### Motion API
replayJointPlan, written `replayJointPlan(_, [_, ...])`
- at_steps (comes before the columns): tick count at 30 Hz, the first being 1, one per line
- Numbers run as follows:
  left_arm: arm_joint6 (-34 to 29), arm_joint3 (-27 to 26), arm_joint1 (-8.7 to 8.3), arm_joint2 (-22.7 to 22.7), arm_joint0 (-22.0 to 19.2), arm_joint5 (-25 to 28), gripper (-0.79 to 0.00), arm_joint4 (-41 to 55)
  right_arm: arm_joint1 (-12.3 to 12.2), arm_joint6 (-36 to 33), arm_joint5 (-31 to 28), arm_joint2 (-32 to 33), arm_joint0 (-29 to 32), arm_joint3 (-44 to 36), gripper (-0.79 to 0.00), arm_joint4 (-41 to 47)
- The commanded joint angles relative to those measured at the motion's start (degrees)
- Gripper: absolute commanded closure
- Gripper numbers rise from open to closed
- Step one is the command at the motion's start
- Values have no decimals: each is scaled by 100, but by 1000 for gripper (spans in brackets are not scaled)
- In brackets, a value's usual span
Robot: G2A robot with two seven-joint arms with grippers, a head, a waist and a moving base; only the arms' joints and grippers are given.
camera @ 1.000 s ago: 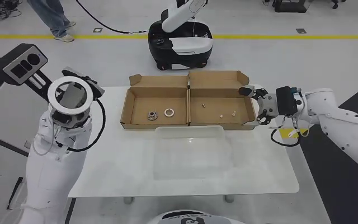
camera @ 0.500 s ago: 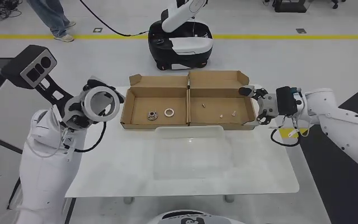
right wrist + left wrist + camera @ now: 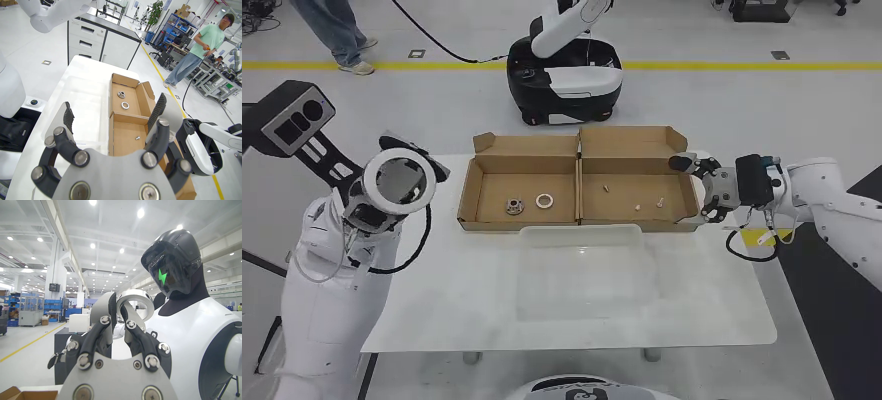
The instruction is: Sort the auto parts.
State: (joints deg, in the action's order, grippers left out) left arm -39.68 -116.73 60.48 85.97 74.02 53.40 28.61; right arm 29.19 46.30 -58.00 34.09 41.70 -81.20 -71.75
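One metal ring (image 3: 139, 302) is clamped by its wall in the left gripper (image 3: 118, 311), a finger through the bore, up beside the left end of the table (image 3: 442, 300). Its likely home, the left compartment (image 3: 474, 195) of the box (image 3: 580, 150), with a similar ring (image 3: 544, 201) inside, lies nearest this arm; the right gripper (image 3: 114, 102) hangs spread and empty at the box's right end

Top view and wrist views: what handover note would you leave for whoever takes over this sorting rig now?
Left gripper shut on a large metal ring, held up beside the table.
Right gripper open, beside the fastener box.
Ring box holds a flange and a small ring; fastener box holds small fasteners.
Left to do: place the large metal ring, probably in the ring box.
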Motion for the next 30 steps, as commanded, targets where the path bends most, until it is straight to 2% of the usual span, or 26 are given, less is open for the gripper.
replayJointPlan(1, [-152,-16,-14,36,1,-53,0,-153,0,0,0,0,0,1,-785,0])
replayJointPlan(7, [-263,-62,-34,105,41,-95,0,-321,0,0,0,0,0,1,-785,0])
replayJointPlan(18, [285,-117,14,-127,140,41,0,308,0,0,0,0,0,1,-785,0])
replayJointPlan(30, [269,-104,17,-123,145,43,0,236,0,0,0,0,0,1,-785,0])
